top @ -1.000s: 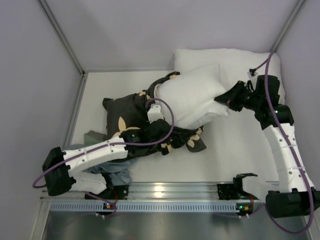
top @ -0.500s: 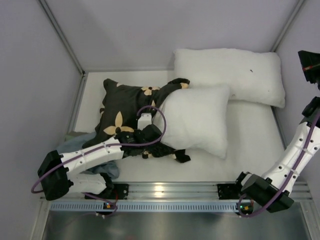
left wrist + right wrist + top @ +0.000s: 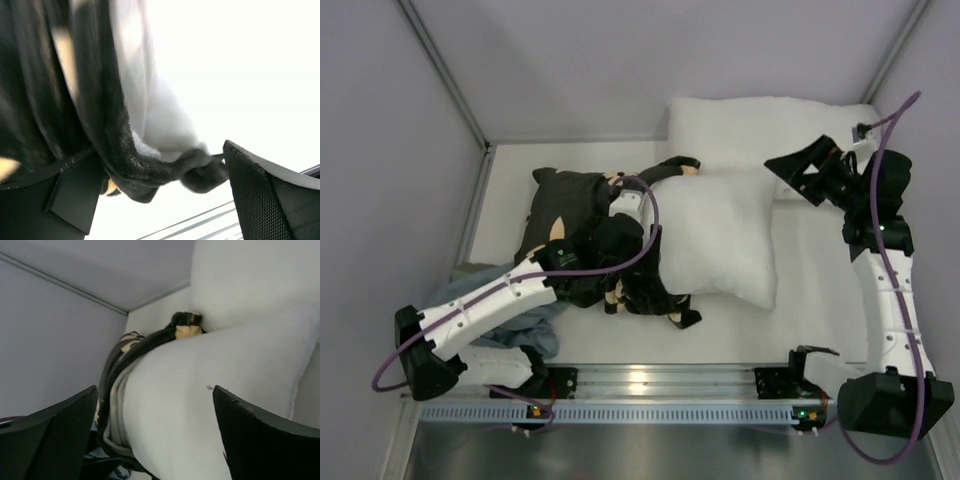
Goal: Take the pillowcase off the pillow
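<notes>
Left gripper [image 3: 160, 165] — jaws spread at the pillow's left edge, slack hem between them, not pinched.
Pillowcase [image 3: 565, 205]: bunched left of the pillow, mouth lapping its near-left corner.
Pillow [image 3: 720, 240]: mostly bared, long axis roughly left-to-right; that corner is left to free.
Right gripper [image 3: 155, 390] — jaws spread, empty, off its far-right corner.

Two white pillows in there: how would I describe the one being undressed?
On the white table, in the middle, lies a plump white rectangular pillow, nearer than the plain white pillow in the far right corner. Only it has its left end inside a black fabric cover with tan flowers.
</notes>
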Available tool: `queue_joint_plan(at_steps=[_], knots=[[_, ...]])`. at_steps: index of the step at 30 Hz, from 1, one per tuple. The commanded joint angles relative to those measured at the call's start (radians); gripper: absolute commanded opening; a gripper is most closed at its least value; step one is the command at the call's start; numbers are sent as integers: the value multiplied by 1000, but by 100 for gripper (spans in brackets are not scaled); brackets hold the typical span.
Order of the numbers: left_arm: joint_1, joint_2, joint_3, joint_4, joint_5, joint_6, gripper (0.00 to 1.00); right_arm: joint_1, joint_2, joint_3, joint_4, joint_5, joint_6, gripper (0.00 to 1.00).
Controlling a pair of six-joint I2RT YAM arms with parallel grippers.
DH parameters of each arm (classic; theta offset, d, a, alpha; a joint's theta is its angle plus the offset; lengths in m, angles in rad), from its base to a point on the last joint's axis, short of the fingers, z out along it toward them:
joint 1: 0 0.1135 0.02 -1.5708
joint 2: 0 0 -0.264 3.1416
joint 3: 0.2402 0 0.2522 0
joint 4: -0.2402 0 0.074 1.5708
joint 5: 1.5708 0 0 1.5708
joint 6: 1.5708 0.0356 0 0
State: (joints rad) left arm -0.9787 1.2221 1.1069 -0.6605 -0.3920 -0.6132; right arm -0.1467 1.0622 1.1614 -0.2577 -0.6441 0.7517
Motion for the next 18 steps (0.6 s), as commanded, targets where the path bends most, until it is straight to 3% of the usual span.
queue_joint_plan(at_steps=[1, 3, 5, 11, 14, 18], knots=[[2, -6, 207, 22, -65, 130, 99, 42, 8, -23, -84, 72, -173, 96], [6, 75, 313, -32, -138, 173, 99, 62, 2, -35, -130, 125, -199, 99], [58, 220, 517, -98, -153, 200, 99, 71, -8, -48, -129, 139, -201, 99], [285, 648, 1035, -306, 57, 326, 99, 122, -33, -81, -129, 129, -192, 99], [337, 818, 1194, -363, 67, 386, 99, 127, -50, -100, -130, 123, -201, 100], [382, 915, 1208, -352, 183, 437, 99, 131, -70, -124, -130, 116, -201, 99]])
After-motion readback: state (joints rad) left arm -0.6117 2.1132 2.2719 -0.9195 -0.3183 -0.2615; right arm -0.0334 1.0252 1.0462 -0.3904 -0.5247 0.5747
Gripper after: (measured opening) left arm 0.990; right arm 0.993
